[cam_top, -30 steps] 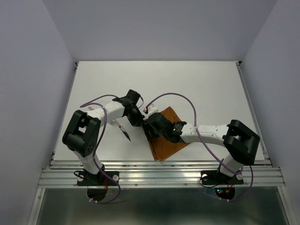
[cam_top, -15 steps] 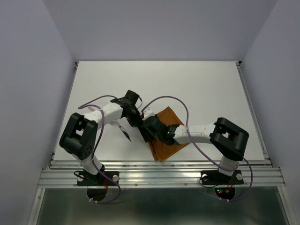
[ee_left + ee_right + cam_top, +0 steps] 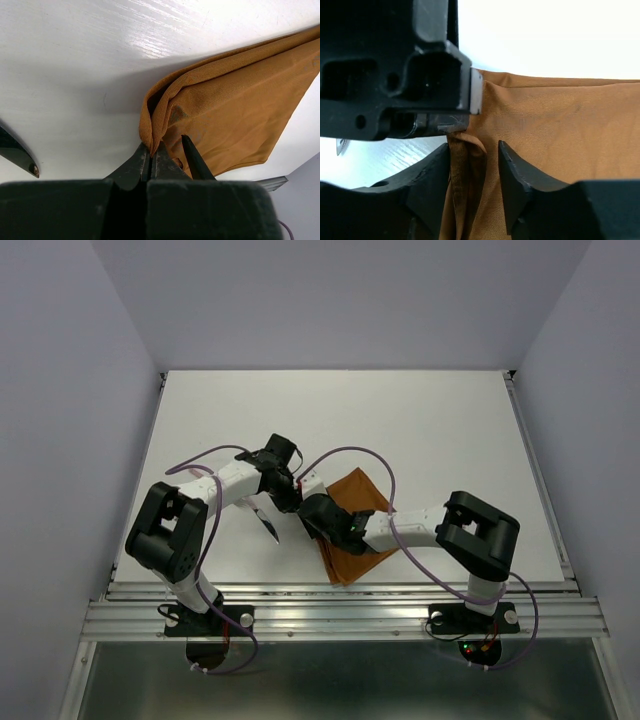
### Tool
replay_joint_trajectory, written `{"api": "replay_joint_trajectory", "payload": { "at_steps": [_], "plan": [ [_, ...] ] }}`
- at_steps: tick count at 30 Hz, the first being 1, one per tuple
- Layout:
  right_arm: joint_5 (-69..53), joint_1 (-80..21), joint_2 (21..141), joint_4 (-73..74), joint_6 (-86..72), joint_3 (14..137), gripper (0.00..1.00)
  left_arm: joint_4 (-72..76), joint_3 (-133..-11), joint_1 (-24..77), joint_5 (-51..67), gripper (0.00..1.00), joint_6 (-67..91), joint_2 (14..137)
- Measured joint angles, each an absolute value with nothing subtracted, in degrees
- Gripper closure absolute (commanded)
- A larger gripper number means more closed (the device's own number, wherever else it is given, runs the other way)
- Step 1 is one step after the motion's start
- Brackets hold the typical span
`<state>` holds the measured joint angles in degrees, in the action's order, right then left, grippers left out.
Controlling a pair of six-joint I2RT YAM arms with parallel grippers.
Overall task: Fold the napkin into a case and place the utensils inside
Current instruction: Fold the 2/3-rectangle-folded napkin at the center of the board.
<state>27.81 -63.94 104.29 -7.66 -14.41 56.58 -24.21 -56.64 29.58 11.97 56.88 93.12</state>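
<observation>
- We are pinching the napkin by its folded edge in the fully closed left tool, at lower centre of the left wrist view.
- The right tool is standing half open around the raised fold and is gripping nothing.
- In our judgement, if it closes off-centre it could catch only one layer, or pull the cloth out of the left tool.
- A utensil is lying on the bench, just left of the tools.

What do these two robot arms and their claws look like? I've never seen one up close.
Both are alike: the left arm and right arm have white tube-shaped links joined by bulky black blocks. Thin purple cables loop loosely along each. The left claw and right claw are black, each with two tapering fingers.
</observation>
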Motion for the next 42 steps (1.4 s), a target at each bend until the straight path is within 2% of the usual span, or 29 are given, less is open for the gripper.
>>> {"api": "replay_joint_trajectory", "payload": {
  "at_steps": [6,9,10,12,13,14,16,17,19,20,23,29,42],
  "plan": [
    [29.3,-64.3,104.6,-8.2,-14.5,56.8,0.66,-23.3,-56.0,29.6,12.0,1.00,57.1,93.1],
    [29.4,-64.5,105.5,-8.3,-14.5,57.4,0.82,-22.9,-55.8,29.6,12.0,1.00,57.2,93.1],
    [29.4,-64.6,105.7,-8.3,-14.7,57.5,0.92,-22.7,-55.8,29.6,12.1,1.00,57.2,93.1],
    [29.3,-64.6,105.8,-8.4,-14.8,57.5,0.99,-22.2,-55.6,29.6,12.2,0.99,57.2,93.1],
    [29.3,-64.6,105.8,-8.4,-15.0,57.5,0.99,-21.9,-55.3,29.6,12.3,0.96,57.2,93.1],
    [29.0,-64.6,105.8,-8.4,-15.2,57.5,0.99,-21.7,-55.1,29.6,12.4,0.86,57.2,93.0],
    [28.3,-64.6,105.8,-8.4,-15.7,57.5,0.99,-21.2,-54.5,29.5,12.6,0.74,57.3,92.7],
    [27.7,-64.5,105.8,-8.4,-16.2,57.4,0.99,-20.8,-54.2,29.5,12.7,0.61,57.2,92.6],
    [26.3,-64.4,105.7,-8.8,-16.9,57.1,0.99,-20.5,-53.8,29.5,13.1,0.49,56.8,92.1],
    [24.8,-64.0,105.5,-9.5,-17.7,56.6,0.99,-20.3,-53.7,29.6,13.5,0.39,57.1,91.8],
    [20.8,-63.1,104.4,-10.3,-19.5,55.2,0.99,-20.0,-53.6,29.6,13.9,0.29,56.8,90.7],
    [13.2,-60.2,102.7,-11.8,-23.5,53.5,0.99,-19.5,-53.6,29.5,14.0,0.26,56.8,88.9],
    [-4.9,-52.4,100.8,-14.9,-31.4,50.1,0.99,-18.4,-53.1,29.0,14.4,0.25,55.5,85.3]
  ]
}}
